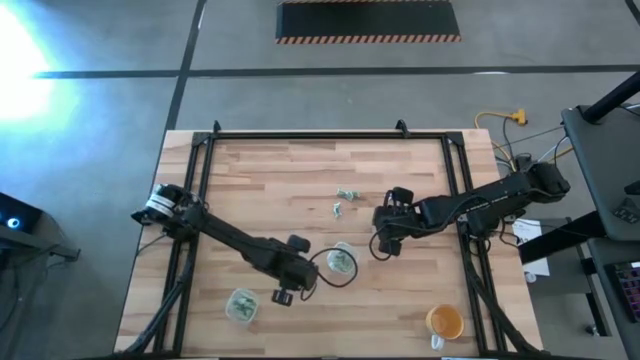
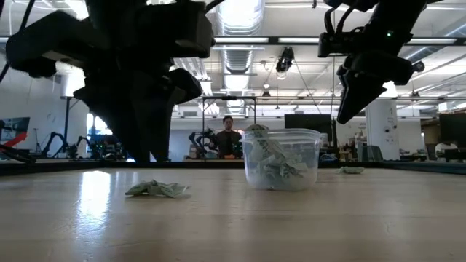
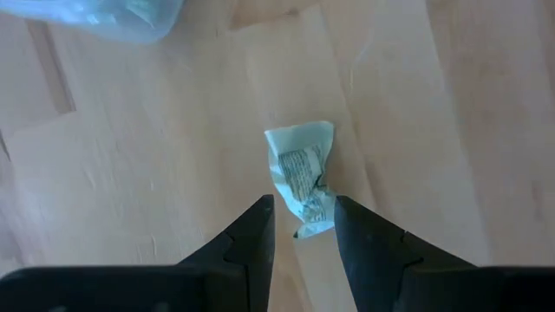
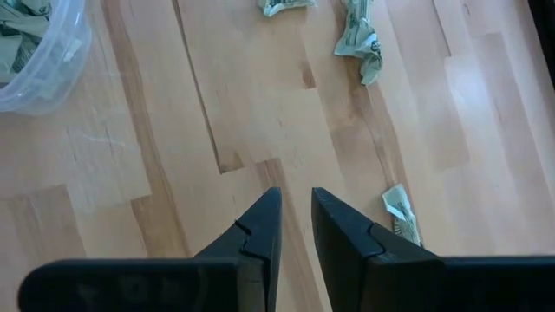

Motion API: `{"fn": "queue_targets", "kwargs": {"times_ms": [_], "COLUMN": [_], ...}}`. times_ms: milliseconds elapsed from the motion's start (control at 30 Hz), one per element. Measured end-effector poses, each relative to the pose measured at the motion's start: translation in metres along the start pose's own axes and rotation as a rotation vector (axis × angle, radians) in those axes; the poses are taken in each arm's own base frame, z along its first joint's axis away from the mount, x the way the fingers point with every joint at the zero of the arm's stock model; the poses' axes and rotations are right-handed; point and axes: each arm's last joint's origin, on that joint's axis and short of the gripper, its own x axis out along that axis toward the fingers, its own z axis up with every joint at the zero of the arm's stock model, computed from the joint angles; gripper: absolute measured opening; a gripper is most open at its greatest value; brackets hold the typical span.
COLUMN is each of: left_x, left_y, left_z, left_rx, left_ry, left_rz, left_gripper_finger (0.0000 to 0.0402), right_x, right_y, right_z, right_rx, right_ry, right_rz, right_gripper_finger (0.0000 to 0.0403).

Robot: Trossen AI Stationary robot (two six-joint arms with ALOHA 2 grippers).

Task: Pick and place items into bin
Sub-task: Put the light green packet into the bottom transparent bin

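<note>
Closest to the low camera, one crumpled green-and-white wrapper [image 2: 156,189] lies on the wooden table [image 1: 260,180], right under the dark bulk of the left arm. Just beyond it stands a clear cup [image 2: 282,134], upright and already holding a wad of the same green-and-white pieces.

Up above that wrapper, the left gripper [image 3: 301,208] hangs with its fingers spread. The near end of the paper sits in the gap between the tips, and the rest pokes out ahead of them. It's not pinched; whether either tip touches it, I cannot tell.

Over to the right gripper [image 4: 297,195]: it hovers off the table on the far side of the clear cup, fingers parted only a sliver, nothing between them. One scrap [image 4: 401,212] lies just beside its right finger, and two more scraps [image 4: 360,39] rest farther out on the boards.

From overhead, a second clear cup [image 1: 241,305] with pieces inside sits near the front edge by the left arm. An orange cup [image 1: 445,322] stands at the front right corner, well apart from both.
</note>
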Motion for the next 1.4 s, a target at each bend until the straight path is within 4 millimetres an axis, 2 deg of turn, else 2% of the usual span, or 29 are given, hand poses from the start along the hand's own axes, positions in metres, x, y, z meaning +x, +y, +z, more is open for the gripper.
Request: {"fn": "queue_targets", "kwargs": {"times_ms": [200,433,733,1133,1233,1400], "left_x": [0.006,0.006,0.029,0.03,0.03,0.029], "left_y": [0.0,0.0,0.002,0.008,0.008,0.008], "left_z": [-0.005,-0.001,-0.003,-0.003,-0.003,-0.003], "left_rx": [0.0,-0.003,-0.006,-0.017,-0.015,0.01], "left_ry": [0.013,-0.031,0.014,0.025,0.026,0.025], "left_rz": [0.001,-0.003,0.0,0.012,0.012,0.013], "left_gripper_finger": [0.0105,0.0105,0.0105,0.0103,0.0088,0.0041], "right_x": [0.0,0.0,0.0,0.001,0.001,0.001], "right_y": [0.001,0.001,0.001,0.001,0.001,0.001], "right_z": [0.001,0.001,0.002,0.001,0.001,0.0], "right_rx": [0.005,0.006,0.008,0.007,0.006,0.006], "right_ry": [-0.011,-0.014,-0.016,-0.013,-0.013,-0.012], "right_rz": [0.005,0.006,0.007,0.006,0.006,0.006], "right_gripper_finger": [0.0056,0.0056,0.0057,0.0057,0.0057,0.0057]}}
